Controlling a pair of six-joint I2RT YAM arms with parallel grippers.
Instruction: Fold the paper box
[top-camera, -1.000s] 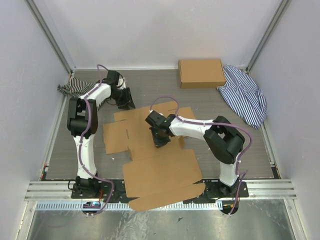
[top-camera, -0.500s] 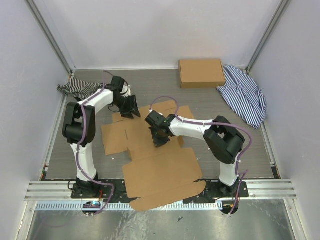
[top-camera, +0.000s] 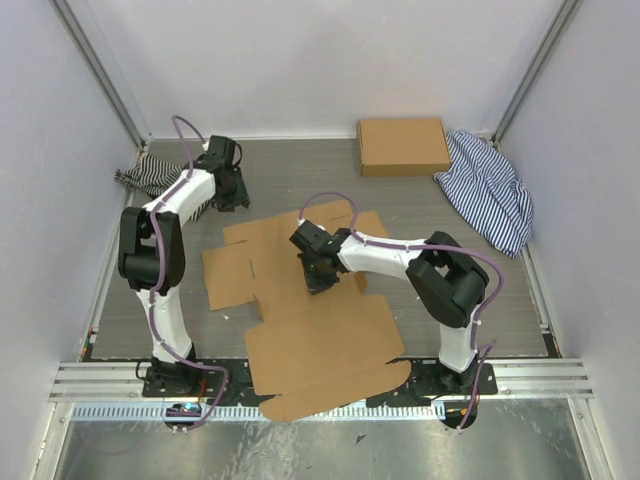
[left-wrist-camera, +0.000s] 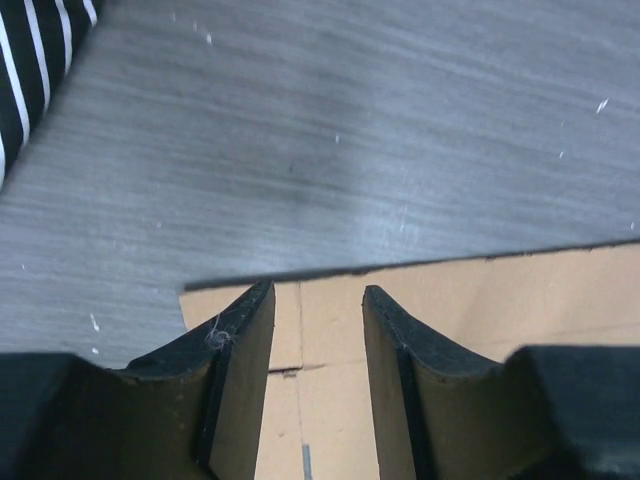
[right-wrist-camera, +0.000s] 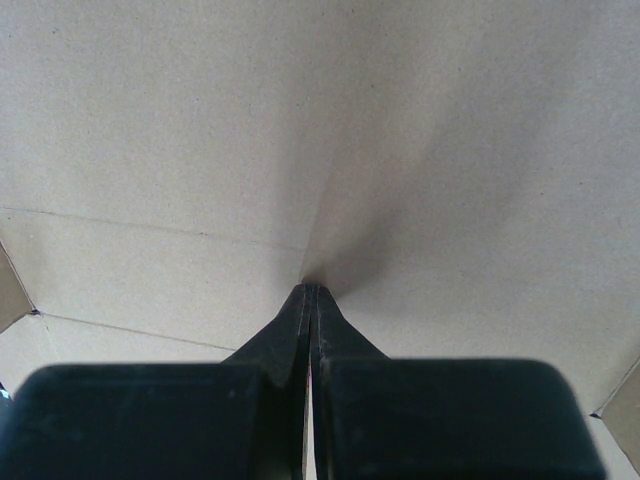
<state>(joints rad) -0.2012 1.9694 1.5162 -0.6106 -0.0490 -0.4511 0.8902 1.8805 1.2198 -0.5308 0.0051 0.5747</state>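
The paper box (top-camera: 320, 335) lies flat and unfolded on the table, its brown panels and flaps running from the middle to the near edge. My right gripper (top-camera: 318, 277) is shut, and its tips (right-wrist-camera: 310, 292) press down on a middle panel of the paper box (right-wrist-camera: 200, 130) with nothing between them. My left gripper (top-camera: 229, 194) is open and empty. It hovers over the grey table just beyond the box's far left corner. In the left wrist view the paper box's far edge (left-wrist-camera: 470, 290) shows between and below the fingers (left-wrist-camera: 245, 345) of the left gripper (left-wrist-camera: 318, 305).
A neat closed cardboard box (top-camera: 403, 146) sits at the back right. A blue striped cloth (top-camera: 490, 190) lies by the right wall. A black-and-white striped cloth (top-camera: 150, 174) lies at the back left and shows in the left wrist view (left-wrist-camera: 30, 70).
My left gripper first moved out over the box's far left corner, then drew back toward the far left, off the cardboard. The right arm and the box have not moved.
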